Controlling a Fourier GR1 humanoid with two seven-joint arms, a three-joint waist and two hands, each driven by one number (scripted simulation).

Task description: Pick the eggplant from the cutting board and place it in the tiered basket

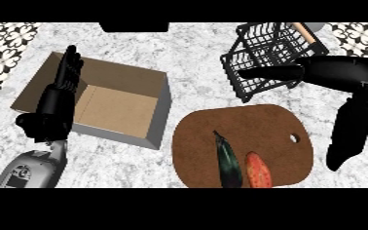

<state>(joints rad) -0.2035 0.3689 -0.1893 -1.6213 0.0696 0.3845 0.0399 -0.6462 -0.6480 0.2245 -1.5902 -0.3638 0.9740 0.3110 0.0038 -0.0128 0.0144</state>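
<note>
A dark, slender eggplant [229, 163] lies on the brown cutting board [244, 126], near the board's front edge. Behind the board stands the black wire tiered basket [267, 53]. My right hand [332, 70] hovers at the right, beside the basket and above the board's right edge. Its fingers are straight, one reaching left across the basket's front, and it is apart from the eggplant and holds nothing. At the left, my left hand [57, 102] rests open with its fingers up, over the near-left corner of a box.
An orange-red vegetable [259, 170] lies right next to the eggplant on the board. An open cardboard box [115, 102] sits left of the board. The basket has a wooden handle. Patterned tiles border the marble counter.
</note>
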